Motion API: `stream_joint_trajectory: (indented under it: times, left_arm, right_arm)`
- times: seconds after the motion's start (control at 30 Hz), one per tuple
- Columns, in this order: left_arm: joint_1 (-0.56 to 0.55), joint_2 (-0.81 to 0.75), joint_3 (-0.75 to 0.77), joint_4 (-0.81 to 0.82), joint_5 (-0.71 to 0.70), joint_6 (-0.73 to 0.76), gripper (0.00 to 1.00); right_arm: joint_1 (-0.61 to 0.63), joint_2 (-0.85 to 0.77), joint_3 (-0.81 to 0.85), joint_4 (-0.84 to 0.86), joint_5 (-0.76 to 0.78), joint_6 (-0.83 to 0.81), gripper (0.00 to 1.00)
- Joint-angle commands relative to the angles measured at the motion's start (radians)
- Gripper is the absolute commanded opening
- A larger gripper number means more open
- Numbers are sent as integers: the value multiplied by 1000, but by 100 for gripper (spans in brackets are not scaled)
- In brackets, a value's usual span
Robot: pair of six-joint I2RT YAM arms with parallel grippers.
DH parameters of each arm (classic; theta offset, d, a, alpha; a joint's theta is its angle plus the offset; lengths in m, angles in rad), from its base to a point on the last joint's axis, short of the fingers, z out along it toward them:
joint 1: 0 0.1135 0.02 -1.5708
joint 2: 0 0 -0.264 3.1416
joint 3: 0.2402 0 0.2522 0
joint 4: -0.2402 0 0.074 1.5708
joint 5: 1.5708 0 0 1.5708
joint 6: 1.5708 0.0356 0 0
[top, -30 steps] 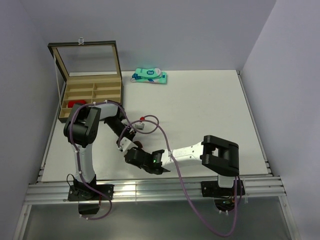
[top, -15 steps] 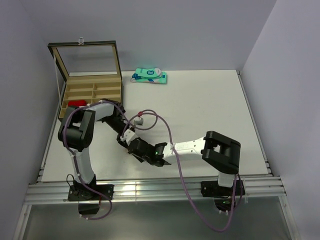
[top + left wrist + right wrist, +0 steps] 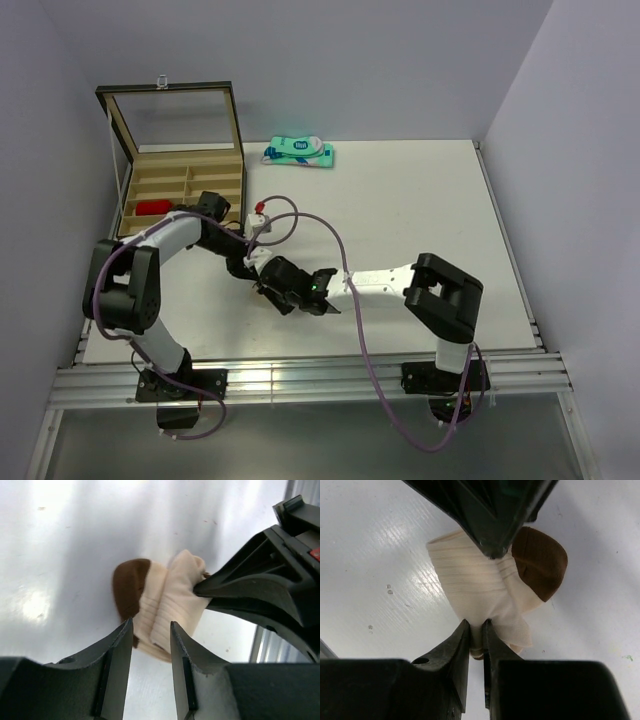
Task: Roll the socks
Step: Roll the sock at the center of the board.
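A cream sock with a brown toe lies folded on the white table. In the right wrist view my right gripper is shut on a pinch of its cream fabric. My left gripper is open, its tips at the sock's near edge with cream fabric in view between them. The right gripper's fingers come in from the right of the left wrist view. From above, both grippers meet left of centre and hide the sock. The red sock lies in the box.
A wooden compartment box with its glass lid raised stands at the back left. A teal-and-white packet lies at the far edge. A purple cable loops over the table. The metal rail runs along the front edge.
Both grippers have moved away from the front edge towards the table's middle. The right jaws have closed on the cream sock. The left jaws have widened.
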Motion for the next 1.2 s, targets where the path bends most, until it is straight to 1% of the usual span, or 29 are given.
stream_joint_trajectory:
  times: [0.0,0.03,0.1,0.17,0.27,0.37,0.43,0.5,0.53,0.57,0.7,0.73,0.77,0.8,0.87,0.97,1.17]
  left_arm:
    - [42,-110,-47,119,37,-58,40]
    - [57,-134,-62,183,37,-78,40]
    - [105,-211,-108,237,45,-121,41]
    - [152,-278,-136,319,48,-174,41]
    - [192,-334,-167,381,43,-211,43]
    - [199,-420,-208,410,19,-210,44]
    - [196,-464,-237,467,-4,-213,48]
    - [184,-521,-268,484,-36,-176,49]
    - [173,-535,-276,481,-53,-162,50]
    - [138,-552,-282,472,-101,-118,50]
    - [26,-590,-349,469,-213,-40,51]
    - [-3,-602,-372,505,-239,-26,52]
    - [-57,-625,-415,521,-265,-8,52]
    - [-80,-638,-437,539,-306,-3,52]
    - [-131,-658,-484,587,-328,20,54]
    - [-168,-647,-530,634,-371,68,55]
    - [-205,-645,-607,702,-389,169,56]
  right_arm:
    - [-43,30,65,-122,-96,33,4]
    - [-52,41,78,-135,-127,33,4]
    - [-71,50,116,-181,-148,33,4]
    - [-104,61,135,-212,-214,35,4]
    - [-147,75,170,-256,-262,36,4]
    - [-184,110,222,-316,-323,27,4]
    - [-198,143,276,-355,-346,23,5]
    - [-216,183,337,-418,-388,13,5]
    - [-224,194,357,-436,-397,15,5]
    - [-236,205,377,-476,-409,13,5]
    - [-268,251,470,-548,-466,16,6]
    - [-276,265,481,-556,-515,23,6]
    - [-285,269,501,-570,-530,27,6]
    - [-302,274,509,-577,-544,32,7]
    - [-313,285,533,-597,-607,30,7]
    - [-335,301,566,-623,-677,30,8]
    - [-362,328,604,-663,-747,16,9]
